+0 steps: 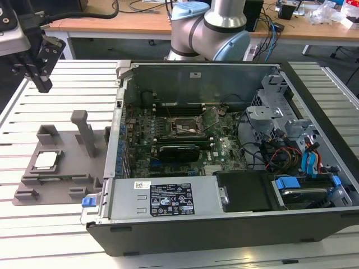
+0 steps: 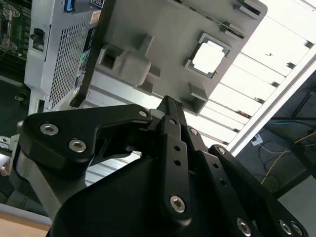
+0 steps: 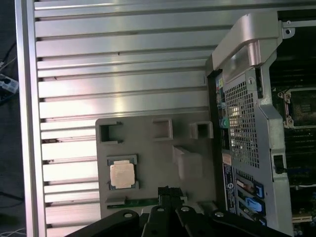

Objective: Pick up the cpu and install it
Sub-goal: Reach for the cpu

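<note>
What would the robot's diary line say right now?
gripper: shut, empty, apart from cpu | cpu: lying in gray tray | install: not yet done

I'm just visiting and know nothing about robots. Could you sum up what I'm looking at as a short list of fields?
Claw: raised in the air, fingers together, holding nothing
Cpu: lying in a recess of the gray tray, not yet picked up
Tray position: on the slatted table, on the exterior view's left of the computer case
Computer case: open, with the motherboard exposed
Socket: black frame on the motherboard
</note>
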`<state>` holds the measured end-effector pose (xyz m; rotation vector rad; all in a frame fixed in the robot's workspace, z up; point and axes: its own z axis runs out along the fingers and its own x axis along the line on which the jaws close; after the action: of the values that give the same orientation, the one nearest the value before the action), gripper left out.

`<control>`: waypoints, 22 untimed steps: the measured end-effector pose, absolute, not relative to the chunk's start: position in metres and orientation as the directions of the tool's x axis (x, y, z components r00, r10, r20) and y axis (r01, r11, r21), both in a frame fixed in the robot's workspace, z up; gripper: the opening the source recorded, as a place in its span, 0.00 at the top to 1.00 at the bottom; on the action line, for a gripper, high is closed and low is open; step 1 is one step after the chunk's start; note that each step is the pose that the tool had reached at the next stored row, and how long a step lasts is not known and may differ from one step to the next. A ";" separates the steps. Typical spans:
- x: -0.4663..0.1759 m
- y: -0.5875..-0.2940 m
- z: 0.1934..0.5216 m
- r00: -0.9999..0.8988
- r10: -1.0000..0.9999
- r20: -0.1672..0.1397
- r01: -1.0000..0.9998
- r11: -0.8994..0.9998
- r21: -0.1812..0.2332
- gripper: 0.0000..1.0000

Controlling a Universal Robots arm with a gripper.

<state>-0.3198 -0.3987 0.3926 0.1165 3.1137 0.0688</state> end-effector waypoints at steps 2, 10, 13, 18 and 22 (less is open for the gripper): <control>-0.324 -0.399 0.393 -0.997 0.075 -0.023 0.074 0.996 0.045 0.89; -0.347 -0.399 0.392 -0.997 0.075 -0.023 0.074 0.996 0.045 0.89; -0.353 -0.399 0.392 -0.997 0.075 -0.023 0.074 0.996 0.045 0.89; -0.369 -0.399 0.392 -0.997 0.075 -0.023 0.074 0.996 0.045 0.89; -0.381 -0.399 0.392 -0.997 0.075 -0.023 0.074 0.996 0.045 0.89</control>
<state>-0.3813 -0.3987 0.3920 0.1166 3.1136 0.0688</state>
